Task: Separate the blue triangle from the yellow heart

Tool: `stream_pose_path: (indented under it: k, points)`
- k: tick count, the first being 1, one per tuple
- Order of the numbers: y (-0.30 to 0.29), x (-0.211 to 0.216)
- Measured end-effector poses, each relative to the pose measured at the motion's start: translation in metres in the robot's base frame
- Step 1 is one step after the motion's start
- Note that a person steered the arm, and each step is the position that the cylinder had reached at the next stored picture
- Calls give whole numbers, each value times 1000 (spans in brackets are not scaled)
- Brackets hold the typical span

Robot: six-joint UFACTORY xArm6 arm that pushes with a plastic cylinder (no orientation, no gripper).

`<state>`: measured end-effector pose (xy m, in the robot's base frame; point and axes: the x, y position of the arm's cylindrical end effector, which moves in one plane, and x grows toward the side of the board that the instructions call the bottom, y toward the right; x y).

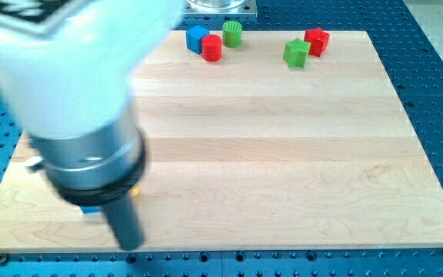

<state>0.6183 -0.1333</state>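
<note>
In the camera view your arm fills the view's left, and the rod ends with my tip near the board's bottom edge; it's a bare rod, so nothing opens or shuts. You only get a blue sliver and a yellow speck poking out from under the arm, either side of the rod, shapes impossible to tell. Up top sit a blue cube, red cylinder, green cylinder, green block and red block.

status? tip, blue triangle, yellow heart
My tip at board's bottom-left. Blue sliver and yellow sliver peek beside the arm; shapes hidden. Other blocks far off, top edge.
</note>
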Motion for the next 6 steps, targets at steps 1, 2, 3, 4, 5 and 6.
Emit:
stream_pose_path:
  k: [1, 2, 3, 4, 5, 6]
  points:
    - [-48, -11]
    - [-39, -43]
    - [-23, -51]
    - [-17, -93]
    - [16, -151]
    - [37, -210]
